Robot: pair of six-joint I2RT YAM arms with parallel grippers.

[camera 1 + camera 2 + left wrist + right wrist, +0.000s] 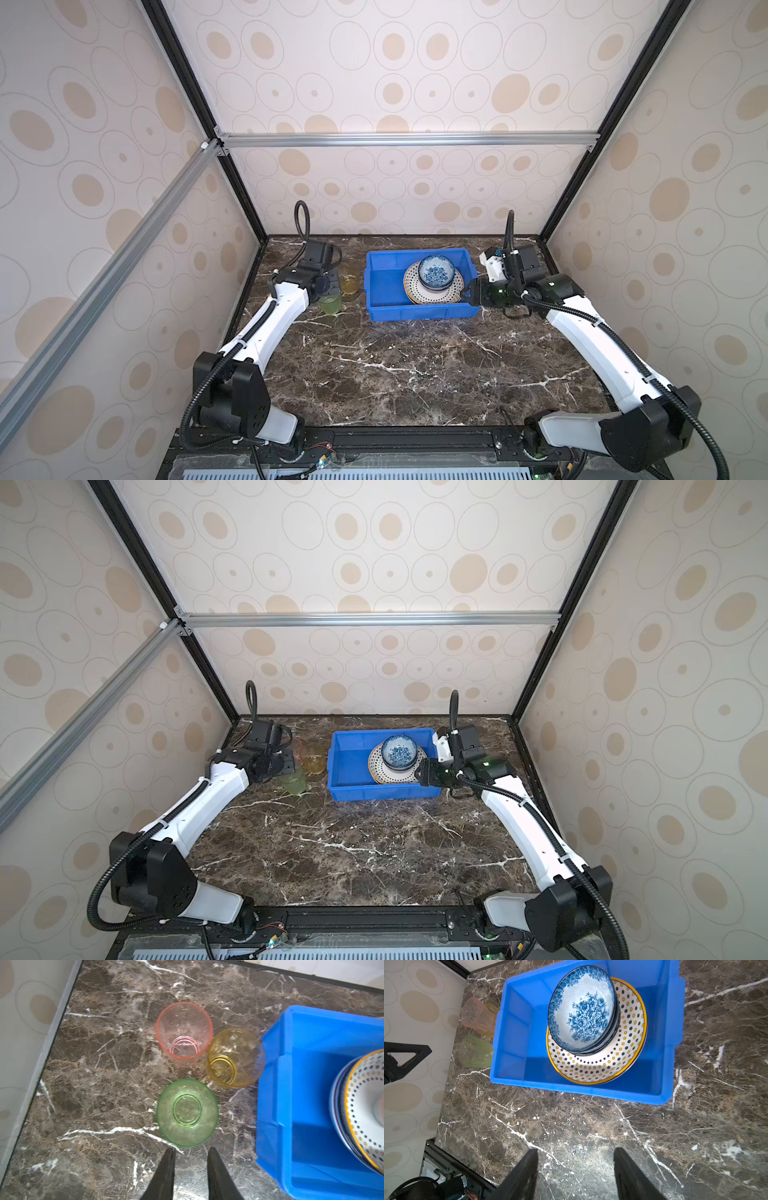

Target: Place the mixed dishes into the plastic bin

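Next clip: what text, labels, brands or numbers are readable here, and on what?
None readable. The bright blue plastic bin, dotted yellow-rimmed ceramic plate, blue-white floral bowl, pink translucent tumbler, amber translucent tumbler and green translucent tumbler carry patterns or plain colour only, no lettering.

Blue bin (512, 1043), yellow-rimmed dotted plate (623, 1053)

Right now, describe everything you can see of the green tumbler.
The green tumbler is translucent, faceted, glass or plastic, tapering from a wide mouth to a ringed round base. It appears upright and empty on the marble table, outside the blue bin and apart from it. The amber tumbler is close by; contact is unclear. The left end effector hovers open just short of it, not touching.
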